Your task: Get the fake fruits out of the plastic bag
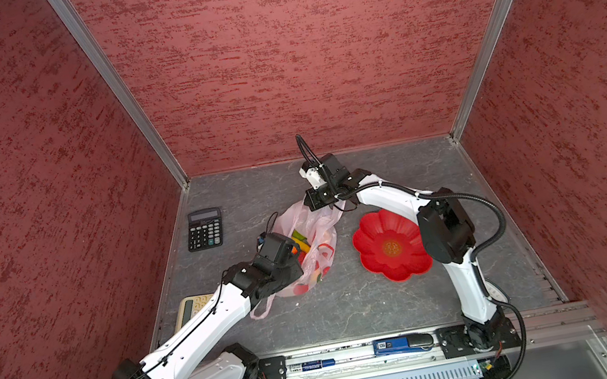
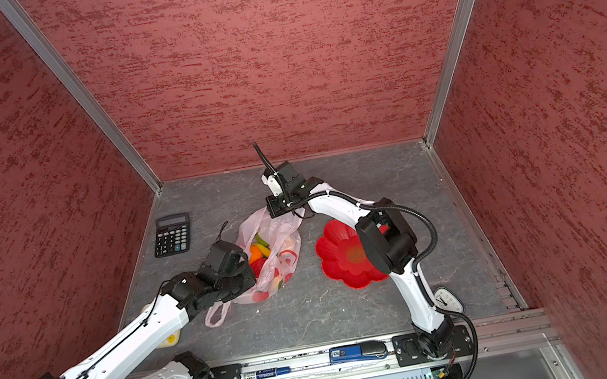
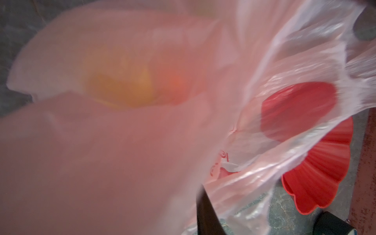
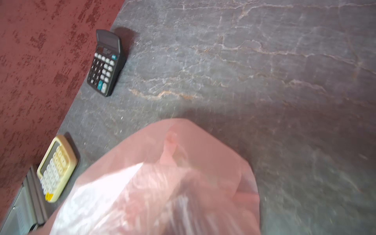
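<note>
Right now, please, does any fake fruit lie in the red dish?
No, in both top views the red dish is bare, and the fake fruits show inside the plastic bag.

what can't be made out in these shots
left gripper: fingers buried in the plastic bag in both top views, film blurs left wrist view; open or shut unclear
fake fruits: count unclear, left arm and film cover some
right gripper: fingers behind its own wrist, bag fills lower middle of right wrist view
cream calculator: mostly under left arm in both top views
</note>
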